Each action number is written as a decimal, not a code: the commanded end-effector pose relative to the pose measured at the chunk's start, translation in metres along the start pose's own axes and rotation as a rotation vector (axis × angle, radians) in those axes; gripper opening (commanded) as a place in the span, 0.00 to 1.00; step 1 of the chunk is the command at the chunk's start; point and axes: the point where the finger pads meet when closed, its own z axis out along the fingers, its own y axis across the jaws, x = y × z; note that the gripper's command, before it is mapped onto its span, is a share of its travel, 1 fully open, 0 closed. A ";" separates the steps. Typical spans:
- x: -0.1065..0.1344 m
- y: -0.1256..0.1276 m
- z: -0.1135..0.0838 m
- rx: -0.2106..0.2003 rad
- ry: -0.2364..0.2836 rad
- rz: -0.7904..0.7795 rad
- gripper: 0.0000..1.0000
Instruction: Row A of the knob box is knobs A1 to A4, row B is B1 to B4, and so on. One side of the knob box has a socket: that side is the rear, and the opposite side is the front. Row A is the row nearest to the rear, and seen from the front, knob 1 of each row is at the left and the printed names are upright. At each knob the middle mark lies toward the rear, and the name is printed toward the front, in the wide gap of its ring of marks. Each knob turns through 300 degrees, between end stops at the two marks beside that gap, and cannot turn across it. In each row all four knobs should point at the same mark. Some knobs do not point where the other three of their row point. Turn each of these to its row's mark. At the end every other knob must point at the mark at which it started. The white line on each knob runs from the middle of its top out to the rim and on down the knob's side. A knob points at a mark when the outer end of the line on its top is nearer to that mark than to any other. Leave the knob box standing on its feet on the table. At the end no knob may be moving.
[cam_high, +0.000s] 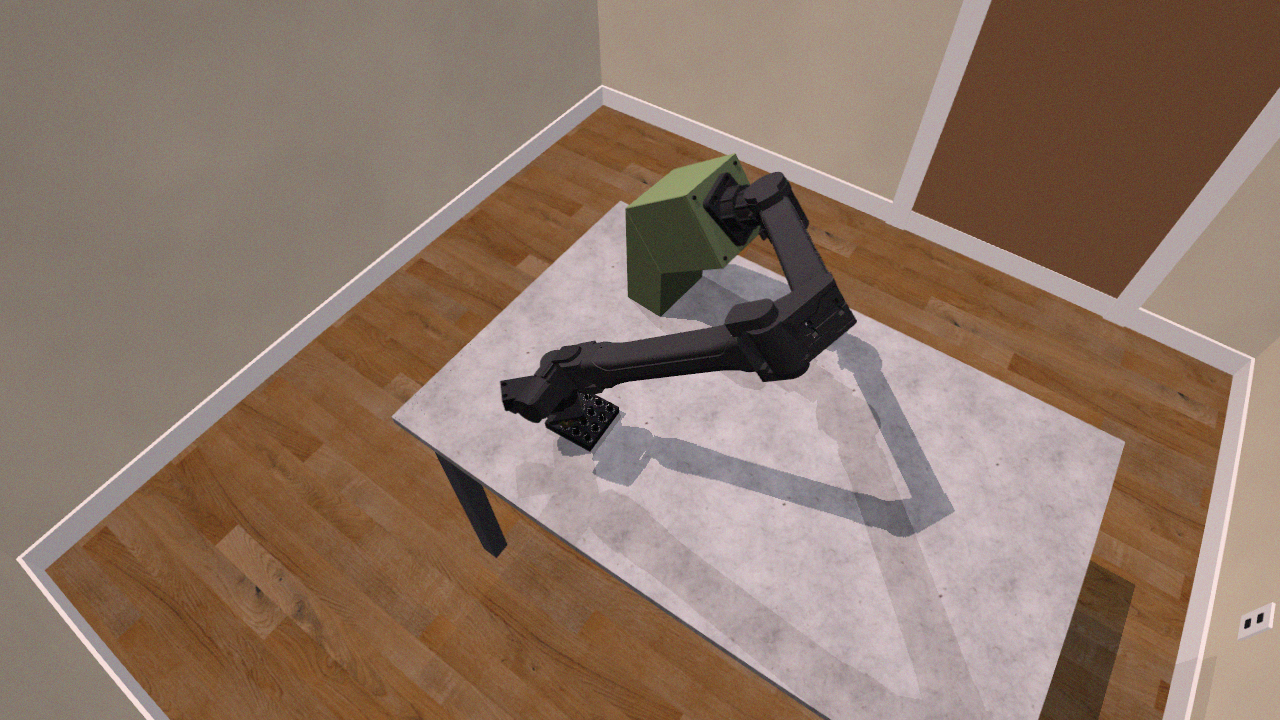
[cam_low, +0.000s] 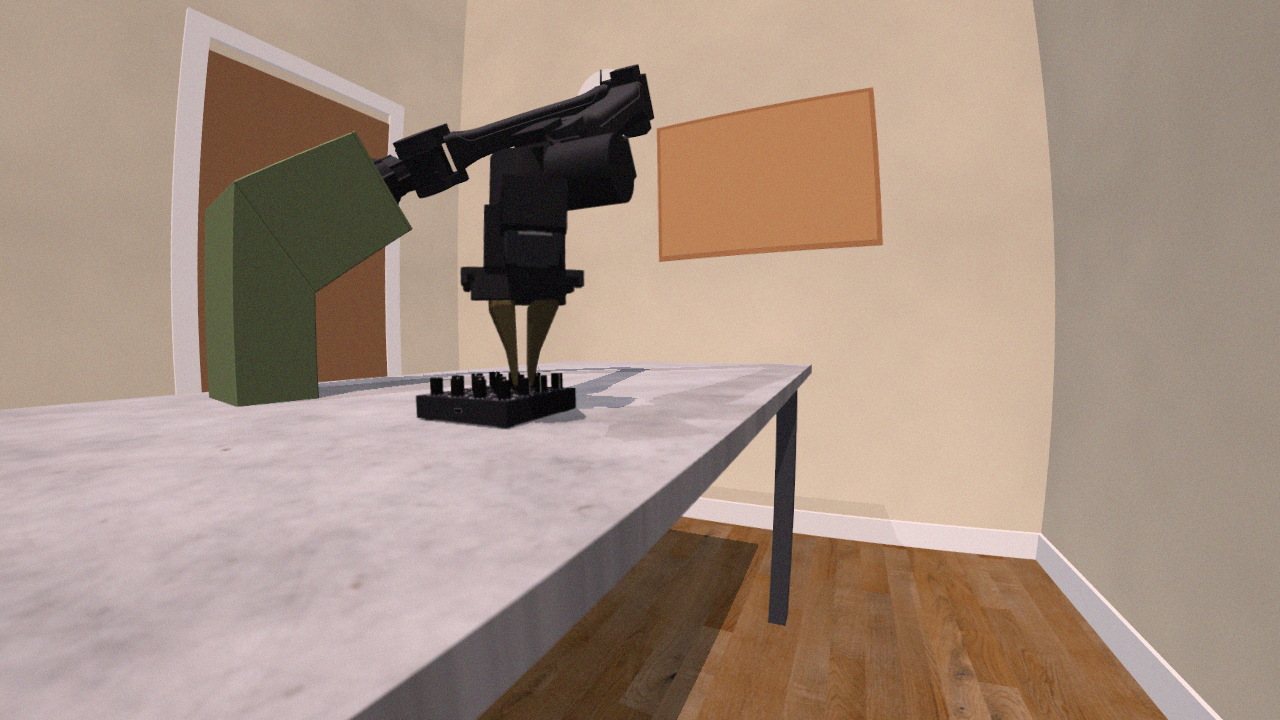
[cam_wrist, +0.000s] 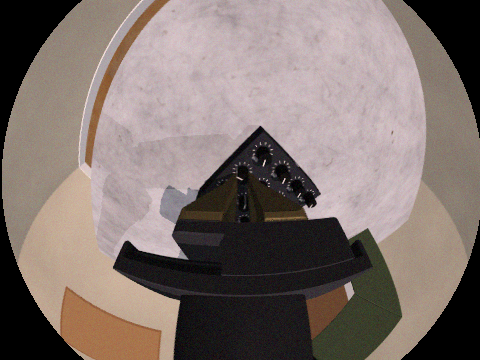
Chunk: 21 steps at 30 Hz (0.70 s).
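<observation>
One black knob box (cam_high: 597, 436) (cam_low: 537, 409) (cam_wrist: 215, 182) stands on the pale, marbled table (cam_high: 1002, 447) (cam_low: 268, 519) (cam_wrist: 310, 75), near a table edge and apart from the green stand (cam_high: 671, 234) (cam_low: 273, 295) (cam_wrist: 377, 300) that bears the arm (cam_high: 662, 353) (cam_low: 537, 120). It sits level, knobs upward, and the exterior view shows a small socket (cam_low: 457, 409) in one of its side walls. The gripper (cam_high: 563, 420) (cam_low: 525, 385) (cam_wrist: 242, 178) points down over the box, with its brass-coloured fingertips low among the knobs. Its fingers are close together, with a narrow gap between them; whether they pinch a knob or merely straddle it, I cannot tell. In the wrist view, the corner knob (cam_wrist: 263, 154) of the row nearest the socket lies outside the fingers, and its white line runs toward the bottom of the picture. Three more knobs follow it along that side, the last sitting near the next corner. Another knob (cam_wrist: 242, 172) is right at the fingertips, with a short white line showing on its lower side. The fingers and gripper body cover much of the remaining box top, so the pointing of those knobs cannot be read.
</observation>
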 end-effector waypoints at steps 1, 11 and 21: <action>-0.003 0.009 0.001 -0.008 -0.007 -0.157 0.09; -0.003 0.009 0.001 -0.008 -0.007 -0.310 0.09; -0.003 0.009 0.001 -0.008 -0.007 -0.525 0.09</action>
